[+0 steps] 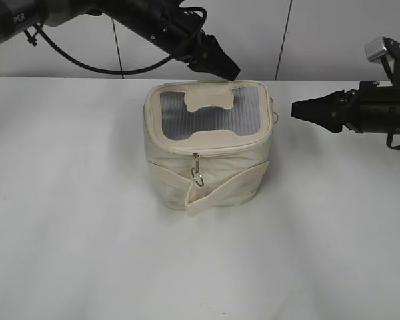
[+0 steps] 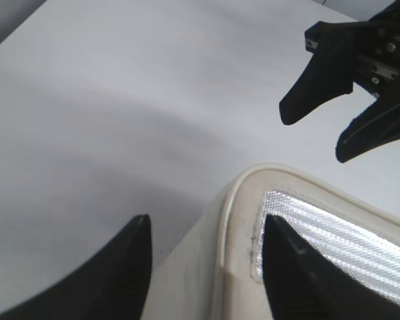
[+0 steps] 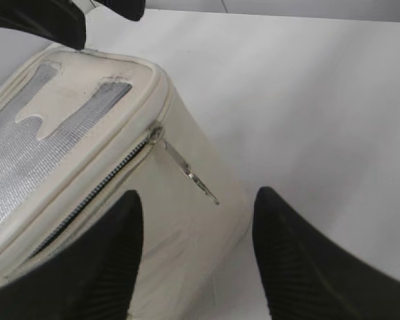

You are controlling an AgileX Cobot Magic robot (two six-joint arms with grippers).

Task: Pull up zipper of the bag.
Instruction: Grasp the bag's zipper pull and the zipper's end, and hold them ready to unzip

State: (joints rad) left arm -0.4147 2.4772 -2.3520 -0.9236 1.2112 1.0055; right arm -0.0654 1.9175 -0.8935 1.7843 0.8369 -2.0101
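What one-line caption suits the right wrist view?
Open right gripper hovers beside the cream bag, its zipper pull hanging down the side.

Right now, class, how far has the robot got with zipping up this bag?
Barely started. Done: both hands are at the bag, the left hand at its back edge, the right hand open beside it. In hand: nothing gripped. Left: the zipper shows open teeth; its side pull and front pull hang untouched.

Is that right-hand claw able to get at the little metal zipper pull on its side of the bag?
Probably yes. The right gripper is open and the zipper pull hangs free on the bag wall ahead of its fingers, nothing between.
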